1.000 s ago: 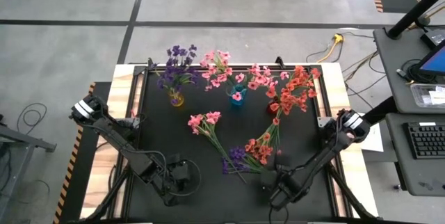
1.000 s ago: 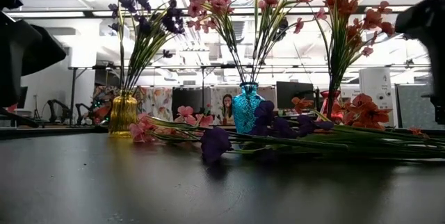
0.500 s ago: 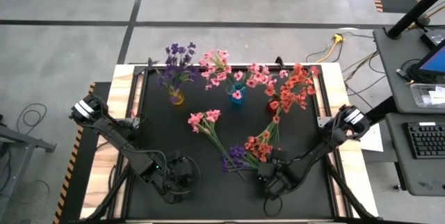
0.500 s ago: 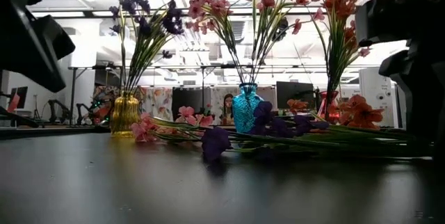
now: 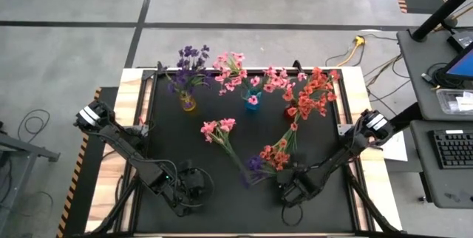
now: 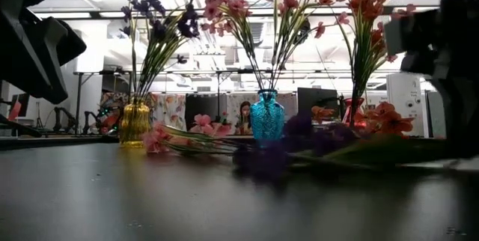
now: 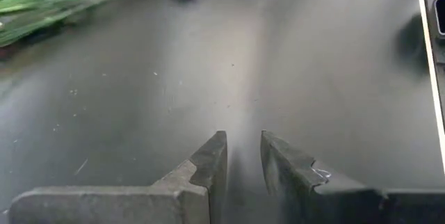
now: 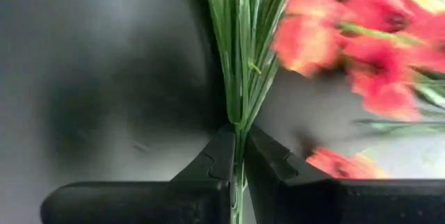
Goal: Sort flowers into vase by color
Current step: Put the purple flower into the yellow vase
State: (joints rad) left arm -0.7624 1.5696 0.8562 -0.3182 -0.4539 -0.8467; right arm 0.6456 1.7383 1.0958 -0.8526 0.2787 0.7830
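Three vases stood at the table's [image 5: 159,120] far edge, three sprigs lay mid-table.
Yellow vase [image 5: 188,105], blue vase [image 5: 253,102], red vase [image 5: 290,112]; right gripper [image 8: 238,156] pinched the purple sprig's stems, beside the coral sprig and pink sprig [image 5: 219,130]; left gripper [image 7: 243,158] hovered slightly parted, empty.

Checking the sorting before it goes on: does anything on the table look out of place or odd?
Yes. Three loose sprigs lie flat on the black mat instead of standing in vases: a pink-blossomed sprig, a purple-blossomed sprig, whose green stems the right gripper pinches, and a coral-red sprig. The purple and coral ones overlap. The vases stand upright.
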